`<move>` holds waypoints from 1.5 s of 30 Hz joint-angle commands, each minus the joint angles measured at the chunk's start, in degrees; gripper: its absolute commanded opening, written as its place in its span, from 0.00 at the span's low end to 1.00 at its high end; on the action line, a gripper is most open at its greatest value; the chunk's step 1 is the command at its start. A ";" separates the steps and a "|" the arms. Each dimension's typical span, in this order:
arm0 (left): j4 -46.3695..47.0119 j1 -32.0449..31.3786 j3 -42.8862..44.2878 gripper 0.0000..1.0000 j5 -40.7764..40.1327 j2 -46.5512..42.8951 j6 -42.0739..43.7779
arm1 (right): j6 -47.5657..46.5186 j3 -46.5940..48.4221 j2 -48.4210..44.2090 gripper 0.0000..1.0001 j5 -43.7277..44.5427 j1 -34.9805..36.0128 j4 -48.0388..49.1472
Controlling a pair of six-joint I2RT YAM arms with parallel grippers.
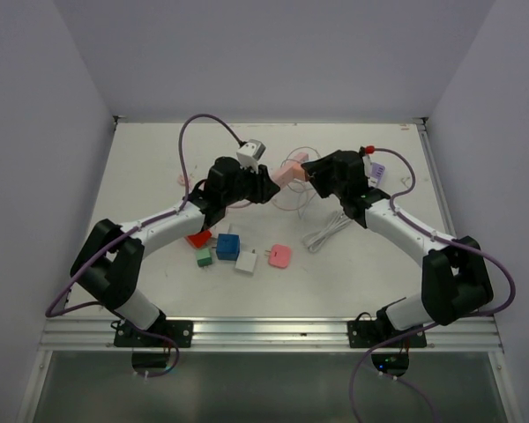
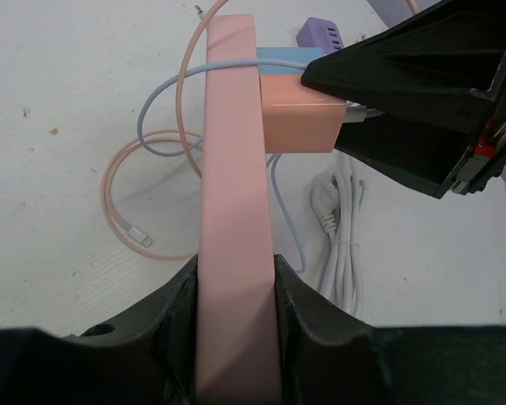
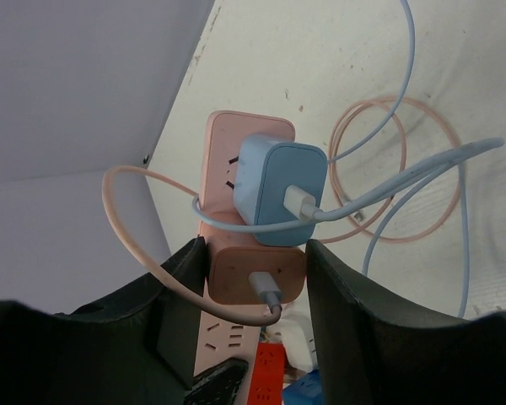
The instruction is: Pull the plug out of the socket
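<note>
A pink power strip [image 2: 232, 169] is held off the table; it also shows in the top view [image 1: 286, 174] and the right wrist view [image 3: 228, 152]. My left gripper [image 2: 236, 321] is shut on its body. A peach plug [image 3: 257, 283] with a peach cable sits in the strip, right beside a blue plug [image 3: 280, 190]. My right gripper [image 3: 257, 253] is closed on the peach plug, one finger on each side. In the left wrist view the peach plug [image 2: 299, 114] sits flush against the strip, and the blue plug [image 2: 287, 55] shows behind it.
Loose adapters lie in front of the arms: red [image 1: 197, 238], blue [image 1: 227, 246], green [image 1: 203, 256], white [image 1: 246, 262], pink [image 1: 279, 256]. A coiled white cable [image 1: 326, 231] lies near the right arm. A purple adapter [image 1: 377, 169] sits further back.
</note>
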 commanded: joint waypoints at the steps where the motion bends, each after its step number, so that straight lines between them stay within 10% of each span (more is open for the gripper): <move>1: 9.87 -0.68 0.11 0.40 3.79 -2.85 -1.40 | -2.79 1.77 -0.07 0.00 -2.58 0.38 2.74; 10: 9.43 -0.68 -2.35 0.83 4.75 -2.41 -2.20 | -10.08 4.58 -0.16 0.00 -5.13 0.47 2.13; 18: 6.45 0.37 0.28 0.91 5.54 -0.22 -0.36 | -15.98 7.22 1.77 0.00 -9.34 0.29 0.72; 38: -1.56 3.28 7.14 0.68 9.94 8.13 7.38 | -23.36 10.83 4.14 0.00 -19.63 0.38 3.80; 45: -1.64 3.28 7.41 0.29 9.41 8.84 8.08 | -24.06 11.26 4.49 0.00 -22.18 0.38 5.29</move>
